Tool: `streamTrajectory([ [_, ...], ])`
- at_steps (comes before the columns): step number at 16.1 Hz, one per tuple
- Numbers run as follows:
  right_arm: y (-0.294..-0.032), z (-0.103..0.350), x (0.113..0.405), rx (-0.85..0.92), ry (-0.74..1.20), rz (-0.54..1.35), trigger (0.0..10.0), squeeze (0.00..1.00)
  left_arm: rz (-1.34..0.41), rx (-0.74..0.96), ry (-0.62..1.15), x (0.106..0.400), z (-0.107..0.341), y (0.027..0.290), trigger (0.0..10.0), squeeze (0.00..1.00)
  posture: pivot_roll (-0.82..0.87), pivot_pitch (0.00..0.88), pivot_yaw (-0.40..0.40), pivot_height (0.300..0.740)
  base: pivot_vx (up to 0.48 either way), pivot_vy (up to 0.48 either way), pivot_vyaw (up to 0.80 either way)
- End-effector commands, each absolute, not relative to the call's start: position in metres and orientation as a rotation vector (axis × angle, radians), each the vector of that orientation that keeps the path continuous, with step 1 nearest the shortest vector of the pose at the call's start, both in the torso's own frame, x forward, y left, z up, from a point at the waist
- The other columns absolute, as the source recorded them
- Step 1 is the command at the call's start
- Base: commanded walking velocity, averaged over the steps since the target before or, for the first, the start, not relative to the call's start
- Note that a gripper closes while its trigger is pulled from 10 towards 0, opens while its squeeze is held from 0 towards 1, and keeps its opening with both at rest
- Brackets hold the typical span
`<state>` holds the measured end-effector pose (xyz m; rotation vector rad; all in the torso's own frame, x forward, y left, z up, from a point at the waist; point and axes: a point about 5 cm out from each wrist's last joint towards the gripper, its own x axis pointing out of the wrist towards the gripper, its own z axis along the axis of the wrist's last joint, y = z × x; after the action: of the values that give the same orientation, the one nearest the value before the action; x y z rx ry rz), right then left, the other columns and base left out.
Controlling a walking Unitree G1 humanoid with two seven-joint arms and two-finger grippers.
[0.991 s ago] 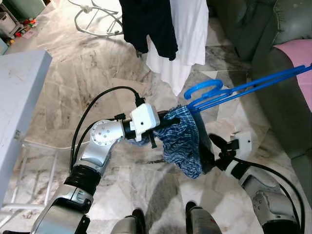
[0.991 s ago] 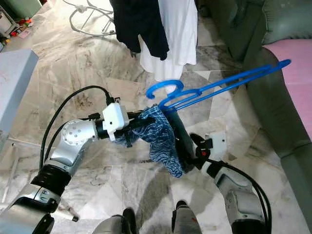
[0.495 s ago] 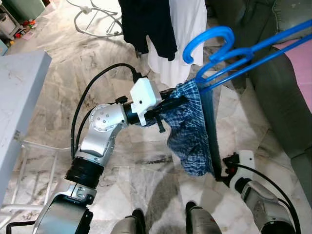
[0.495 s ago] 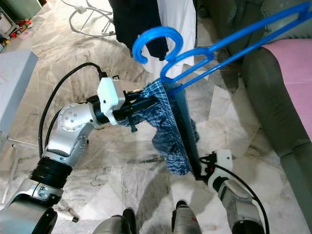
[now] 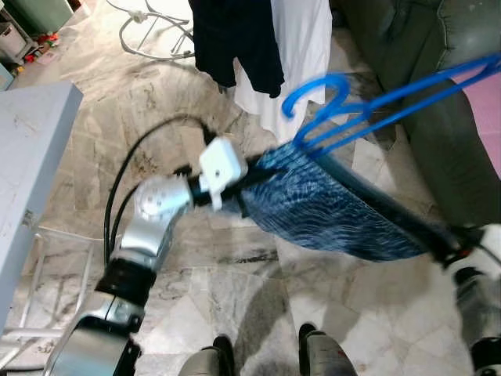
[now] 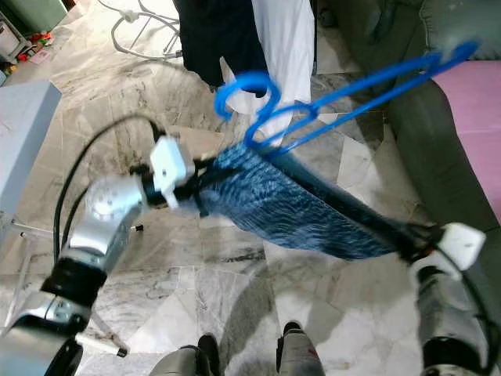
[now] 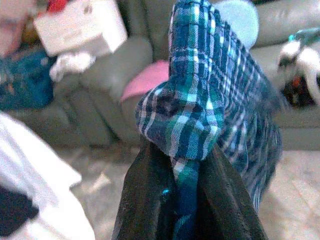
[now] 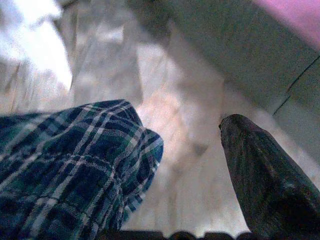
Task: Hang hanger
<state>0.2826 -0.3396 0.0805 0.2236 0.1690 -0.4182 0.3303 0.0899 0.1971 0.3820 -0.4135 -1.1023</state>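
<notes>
**Checked cloth stretched between our two hands under the blue hanger**

Blue plastic is what stands out from the head camera's left eye: the hanger [image 5: 376, 98] rides high and tilted, its hook [image 5: 313, 90] pointing toward the dark and white clothes [image 5: 262, 47] hanging ahead of us. We judge that it is held this high so the hook can reach whatever those clothes hang from; that support is out of frame. Beneath the hanger the checked cloth [image 5: 321, 207] is drawn out in a long band, our left hand [image 5: 239, 188] at one end and our right hand [image 5: 450, 251] at the other, well apart. Pulling it taut this way probably keeps it spread on the hanger and off the marble floor [image 5: 156, 102].

From the right eye the scene reads the same, blurred by motion; the green sofa [image 6: 438, 149] stands just beside the hanger's far end, so a wide swing could brush it.

Along our left wrist, the two black fingers [image 7: 145, 200] are clamped on a bunched fold of the cloth, which is why that end stays up.

Along our right wrist, one dark finger [image 8: 260, 170] stands apart from the cloth's hem, and the other is hidden, so we cannot tell whether that hand grips anything.
</notes>
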Motion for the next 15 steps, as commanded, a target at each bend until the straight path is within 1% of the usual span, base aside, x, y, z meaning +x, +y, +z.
streamTrajectory([
  [1, -0.357, 0.088, 0.275, 0.233, 0.136, -0.507, 0.0, 0.00, -1.016, 0.390, -0.422, 0.333, 0.197, 0.111, 0.0, 0.00, -0.26, 0.273, 0.137, 0.740, 0.000, 0.000, 0.00],
  [2, -0.364, 0.115, 0.283, 0.206, 0.039, -0.517, 0.0, 0.00, -1.002, 0.388, -0.389, 0.331, 0.184, 0.114, 0.0, 0.00, -0.28, 0.272, 0.135, 0.740, 0.000, 0.000, 0.00],
  [3, -0.366, 0.126, 0.287, 0.196, -0.001, -0.520, 0.0, 0.00, -0.995, 0.388, -0.372, 0.330, 0.178, 0.116, 0.0, 0.00, -0.28, 0.272, 0.135, 0.740, 0.000, 0.000, 0.00],
  [4, -0.370, 0.156, 0.296, 0.158, -0.104, -0.523, 0.0, 0.00, -1.001, 0.391, -0.336, 0.326, 0.164, 0.118, 0.0, 0.00, -0.28, 0.271, 0.132, 0.740, 0.000, 0.000, 0.00],
  [5, -0.371, 0.172, 0.300, 0.140, -0.156, -0.523, 0.0, 0.00, -1.005, 0.380, -0.323, 0.324, 0.158, 0.119, 0.0, 0.00, -0.28, 0.273, 0.131, 0.740, 0.000, 0.000, 0.00],
  [7, -0.368, 0.197, 0.308, 0.108, -0.228, -0.504, 0.0, 0.00, -1.031, 0.380, -0.311, 0.317, 0.148, 0.121, 0.0, 0.00, -0.28, 0.275, 0.127, 0.740, 0.000, 0.000, 0.00],
  [9, -0.365, 0.207, 0.313, 0.106, -0.251, -0.492, 0.0, 0.00, -1.050, 0.376, -0.304, 0.312, 0.142, 0.120, 0.0, 0.00, -0.28, 0.277, 0.127, 0.740, 0.000, 0.000, 0.00],
  [11, -0.354, 0.228, 0.330, 0.098, -0.284, -0.444, 0.0, 0.00, -1.101, 0.368, -0.286, 0.302, 0.131, 0.117, 0.0, 0.00, -0.28, 0.279, 0.123, 0.740, 0.000, 0.000, 0.00],
  [14, -0.335, 0.243, 0.347, 0.129, -0.307, -0.380, 0.0, 0.00, -1.172, 0.397, -0.256, 0.294, 0.119, 0.112, 0.0, 0.00, -0.28, 0.279, 0.117, 0.740, 0.000, 0.000, 0.00],
  [15, -0.324, 0.247, 0.352, 0.123, -0.314, -0.342, 0.0, 0.00, -1.192, 0.419, -0.238, 0.292, 0.114, 0.111, 0.0, 0.00, -0.28, 0.279, 0.116, 0.740, 0.000, 0.000, 0.00],
])
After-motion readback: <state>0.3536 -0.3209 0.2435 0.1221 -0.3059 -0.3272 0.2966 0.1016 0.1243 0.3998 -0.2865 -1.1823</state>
